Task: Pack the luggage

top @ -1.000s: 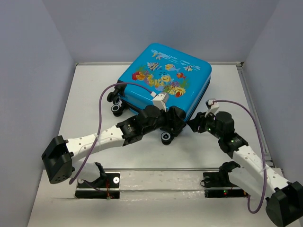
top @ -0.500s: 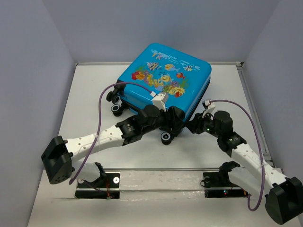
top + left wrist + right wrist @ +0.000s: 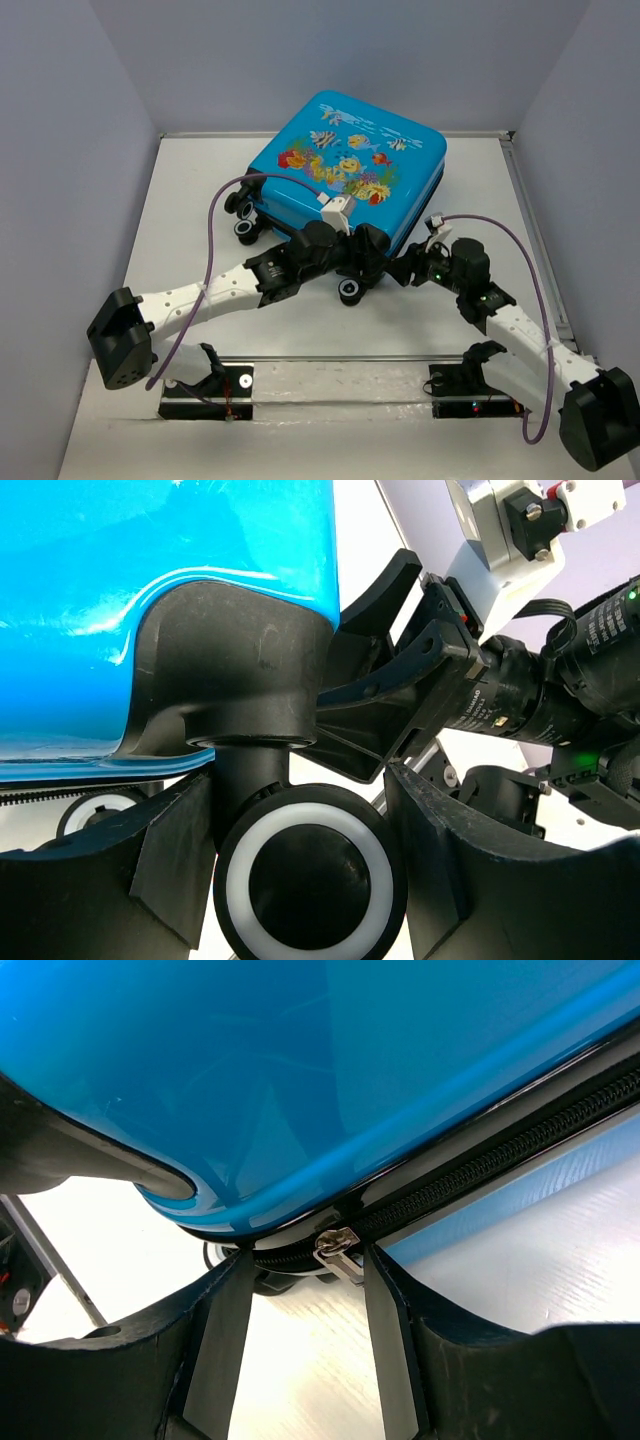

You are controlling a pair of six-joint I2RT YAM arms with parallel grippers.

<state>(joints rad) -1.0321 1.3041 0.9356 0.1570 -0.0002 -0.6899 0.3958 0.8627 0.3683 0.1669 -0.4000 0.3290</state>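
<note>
Top external view: a white surface [image 3: 190,200] with pale walls on three sides. The luggage [image 3: 345,165], a small bright blue hard-shell suitcase, lies flat and closed toward 12 o'clock, with its fish-and-coral print facing up. It is turned slightly, so one corner points to 6 o'clock. Two black wheels [image 3: 246,229] stick out at its 9 o'clock corner.

The left arm reaches in from 8 o'clock. The left hand [image 3: 362,268] is at the suitcase's 6 o'clock corner. The right arm reaches in from 4 o'clock, and the right hand [image 3: 408,268] is just beside the left one, against the suitcase's lower edge at about 5 o'clock.

Left wrist view: a black wheel with a white ring [image 3: 310,880] hangs from a black wheel mount [image 3: 235,670] under the blue shell. The left hand's two dark fingers [image 3: 100,900] sit against either side of this wheel, grasping it. The right hand's black fingers show close behind, at 2 o'clock.

Right wrist view: the black zipper [image 3: 500,1155] runs along the shell's edge. A small silver zipper pull [image 3: 338,1248] hangs in the gap between the right hand's fingers [image 3: 215,1360], closer to the finger at 3 o'clock. The fingers stand apart, so this hand is released and pinching nothing.
</note>
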